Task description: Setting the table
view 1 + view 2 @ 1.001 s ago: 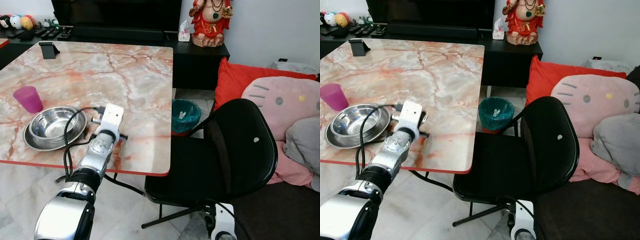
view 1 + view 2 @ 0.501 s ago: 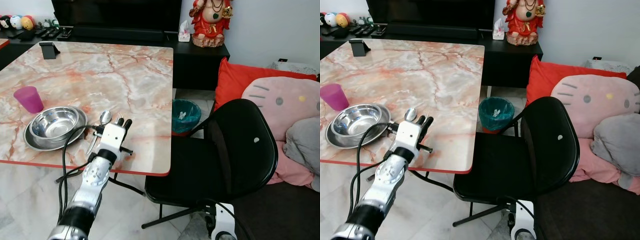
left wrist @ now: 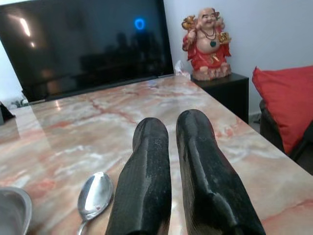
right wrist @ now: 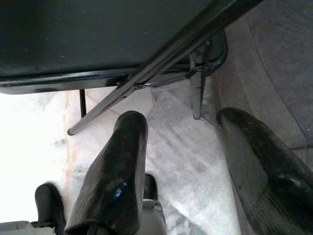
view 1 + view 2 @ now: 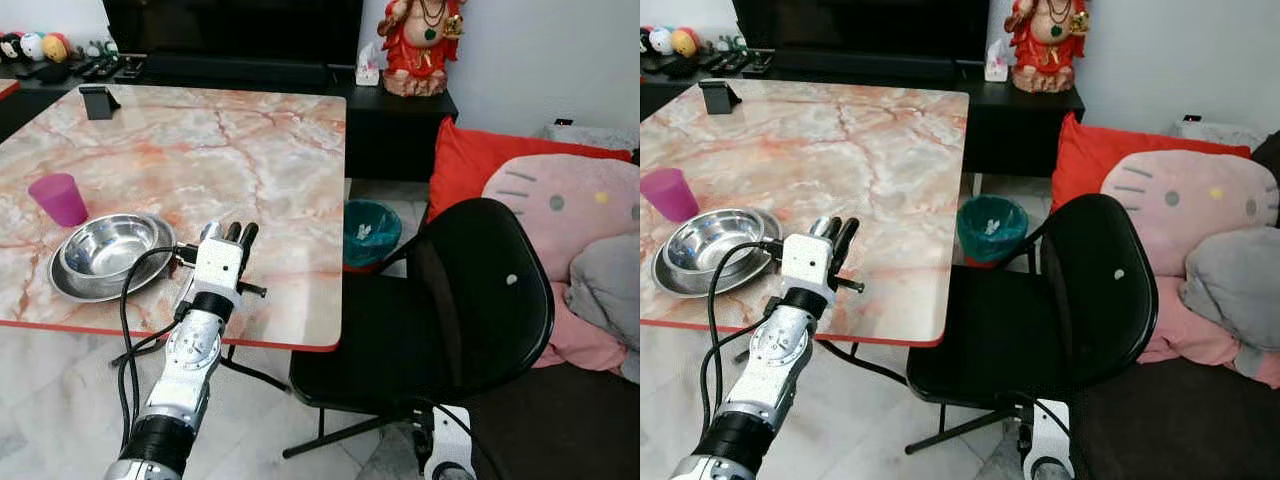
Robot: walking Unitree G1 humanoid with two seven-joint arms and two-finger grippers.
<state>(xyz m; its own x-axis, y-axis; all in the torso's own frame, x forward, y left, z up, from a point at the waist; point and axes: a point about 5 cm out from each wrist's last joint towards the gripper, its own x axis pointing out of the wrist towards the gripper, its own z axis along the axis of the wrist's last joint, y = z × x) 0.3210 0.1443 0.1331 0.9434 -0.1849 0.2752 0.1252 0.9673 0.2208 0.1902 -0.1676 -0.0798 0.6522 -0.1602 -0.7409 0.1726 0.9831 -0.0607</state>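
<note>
steel spoon (image 3: 94,196) beside left hand (image 3: 174,128)

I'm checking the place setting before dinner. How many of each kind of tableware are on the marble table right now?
Steel plate: 1
Steel bowl: 1, resting on the plate
Purple cup: 1
Spoon: 1, beside the plate, next to the left pincer
Fork: 1, hidden behind the left pincer
Total: 5
</note>
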